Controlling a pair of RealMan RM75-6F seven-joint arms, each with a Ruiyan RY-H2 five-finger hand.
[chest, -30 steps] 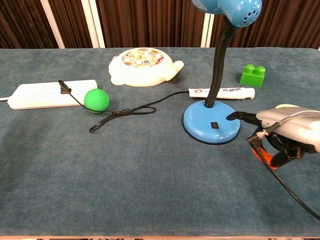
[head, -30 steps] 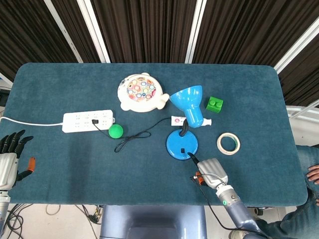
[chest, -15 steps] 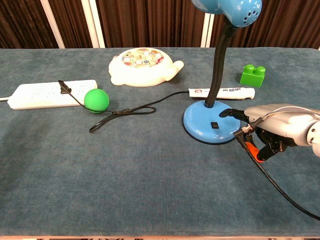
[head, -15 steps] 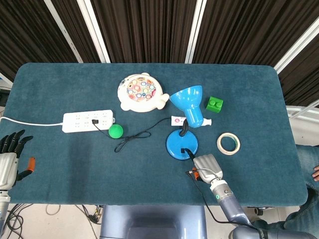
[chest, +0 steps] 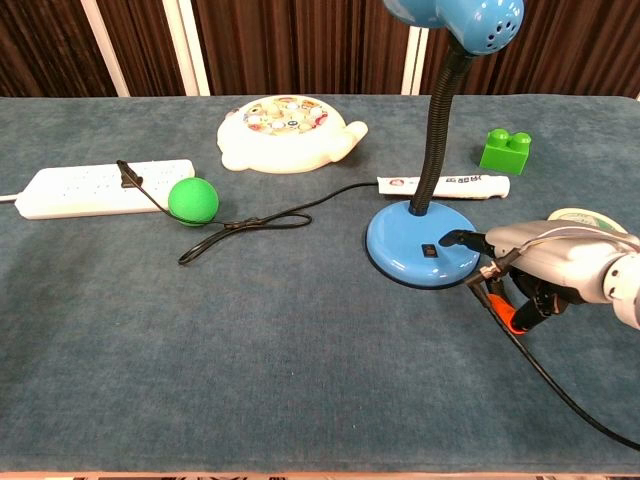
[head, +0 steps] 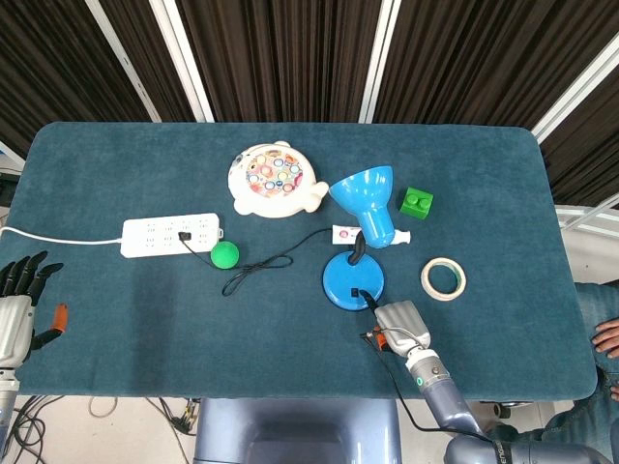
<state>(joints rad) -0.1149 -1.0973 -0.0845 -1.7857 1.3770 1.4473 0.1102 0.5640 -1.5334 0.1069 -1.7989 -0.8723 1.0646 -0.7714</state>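
A blue desk lamp stands at the table's middle, its round base (head: 353, 280) (chest: 422, 250) carrying a small black switch and its shade (head: 366, 198) tilted up. My right hand (head: 401, 324) (chest: 560, 265) sits at the base's near right edge. One dark finger (chest: 455, 239) reaches onto the base beside the switch; the other fingers are curled in and hold nothing. The lamp's black cord (chest: 250, 223) runs left to a white power strip (head: 171, 235) (chest: 95, 187). My left hand (head: 14, 309) hangs off the table's left edge, fingers spread and empty.
A green ball (head: 225, 254) (chest: 193, 200) lies by the power strip. A white fish toy (head: 274, 179) sits behind. A white tube (chest: 445, 185) lies behind the lamp, a green block (head: 417, 203) further right, a tape roll (head: 443, 278) by my right hand.
My right hand has slid left toward the lamp base, and its extended finger now lies on the base beside the switch. The left hand has stayed put.
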